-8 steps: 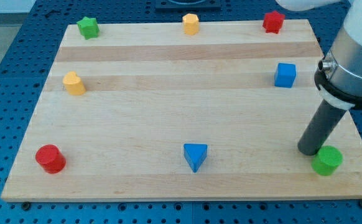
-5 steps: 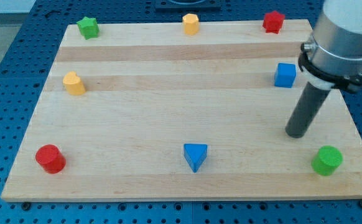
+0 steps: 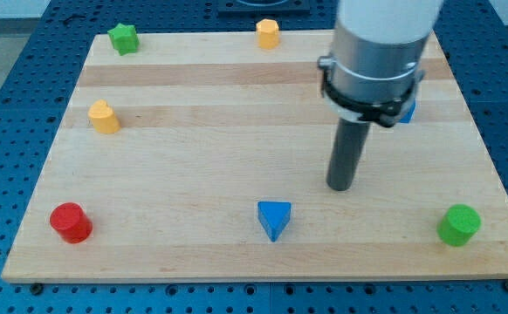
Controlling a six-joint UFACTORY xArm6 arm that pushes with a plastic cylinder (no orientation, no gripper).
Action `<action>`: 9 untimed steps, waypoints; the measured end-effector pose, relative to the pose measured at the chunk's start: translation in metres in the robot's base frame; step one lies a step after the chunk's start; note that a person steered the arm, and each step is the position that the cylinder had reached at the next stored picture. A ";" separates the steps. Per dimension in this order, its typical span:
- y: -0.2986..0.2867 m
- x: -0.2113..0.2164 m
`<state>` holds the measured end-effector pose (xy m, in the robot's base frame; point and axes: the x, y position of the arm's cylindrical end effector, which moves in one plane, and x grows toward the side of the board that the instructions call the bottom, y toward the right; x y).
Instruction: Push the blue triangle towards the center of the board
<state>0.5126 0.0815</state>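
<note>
The blue triangle (image 3: 274, 219) lies near the bottom edge of the wooden board (image 3: 202, 166), about midway across. My tip (image 3: 339, 186) rests on the board to the right of the triangle and a little above it, clearly apart from it. The arm's body rises from the tip toward the view's top.
A green cylinder (image 3: 459, 225) sits at bottom right, a red cylinder (image 3: 70, 221) at bottom left. A yellow block (image 3: 103, 116) is at left, a green star (image 3: 124, 38) top left, a yellow block (image 3: 267, 33) top middle. A blue cube (image 3: 407, 111) is mostly hidden behind the arm.
My tip has slid left from beside the green cylinder to a spot near the blue triangle's upper right. The arm now hides the red block and most of the blue cube. No block moved.
</note>
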 end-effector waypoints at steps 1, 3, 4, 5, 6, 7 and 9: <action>-0.004 0.029; 0.010 0.081; -0.021 0.094; -0.072 0.073; -0.120 0.029; -0.152 -0.009; -0.147 0.019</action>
<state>0.5317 -0.0658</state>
